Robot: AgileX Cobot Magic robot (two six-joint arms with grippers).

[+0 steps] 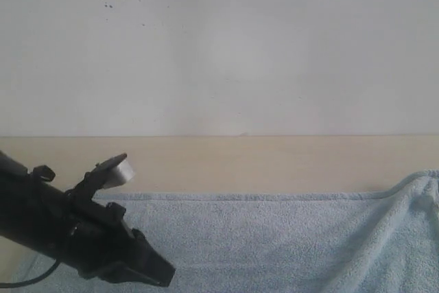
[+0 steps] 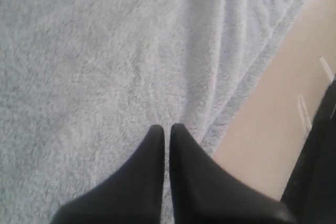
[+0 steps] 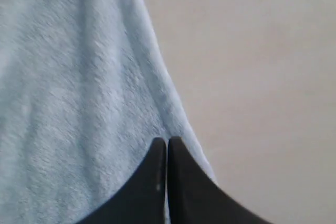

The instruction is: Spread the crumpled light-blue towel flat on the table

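Note:
The pale light-blue towel (image 1: 274,238) lies spread over the near part of the beige table (image 1: 240,162), its hemmed far edge running straight. At the right border of the exterior view the towel rises in a lifted fold. My left gripper (image 1: 164,276) is in the air over the towel's left part. In the left wrist view its fingers (image 2: 167,127) are pressed together above the towel (image 2: 105,51), and creases run beneath their tips. My right gripper (image 3: 167,140) is shut and empty over the towel (image 3: 63,77) close to its hem, above the table (image 3: 252,77). It is outside the exterior view.
A white wall (image 1: 206,46) with a few dark specks stands behind the table. A strip of bare tabletop lies between wall and towel. In the left wrist view, bare table (image 2: 278,108) borders the towel, with a dark shape (image 2: 320,145) at the frame's edge.

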